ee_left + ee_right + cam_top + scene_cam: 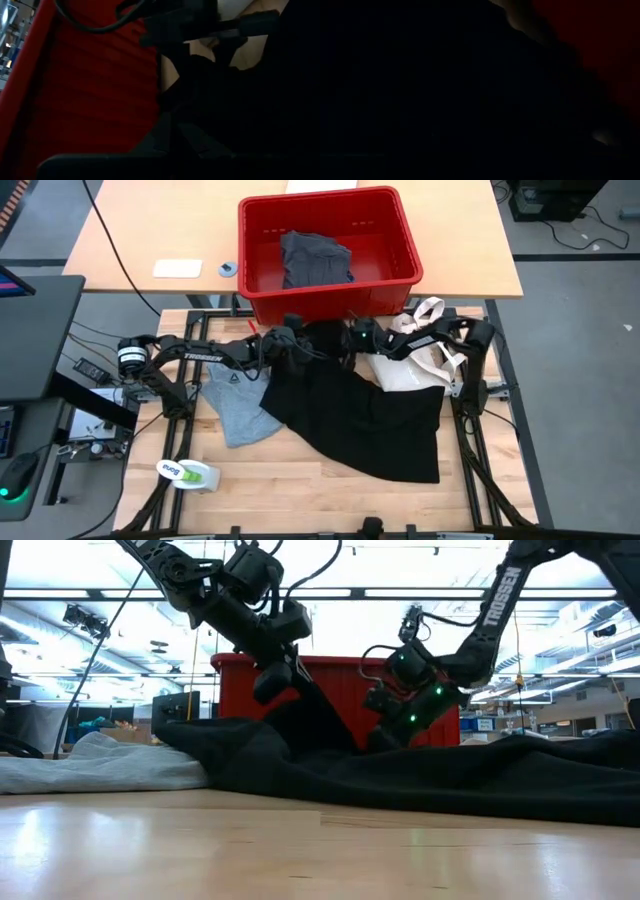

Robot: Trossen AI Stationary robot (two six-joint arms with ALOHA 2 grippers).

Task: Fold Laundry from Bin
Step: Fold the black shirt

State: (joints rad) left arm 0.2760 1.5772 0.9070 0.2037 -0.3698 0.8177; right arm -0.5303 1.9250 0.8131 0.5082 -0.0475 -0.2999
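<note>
Black cloth was what the next move turned on: the black garment lay spread on the worktop, its long axis running from about 11 o'clock, by the near wall of the bin, out to 5 o'clock at its far corner. Its top edge was bunched against that wall, and I had both arms at that edge. The left gripper sat at the 11 o'clock end of the bunch and the right gripper just beside it toward 1 o'clock, so the cloth lay straight toward 6 o'clock from both. Neither arm was clearly nearer; they flanked the same raised fold.

In the low view the left gripper held up a peak of black cloth and the right gripper was down among the folds. The left fingers were clamped and the right fingers were apart, though both wrist views were filled with dark cloth and red wall.

The grey T-shirt lay flat at 9 o'clock of the black garment, touching it. A dark piece remained inside the bin. The tote lay at 3 o'clock under the right arm.

I judged the next pull needed both arms drawing the top edge apart, toward 9 and 3.
</note>
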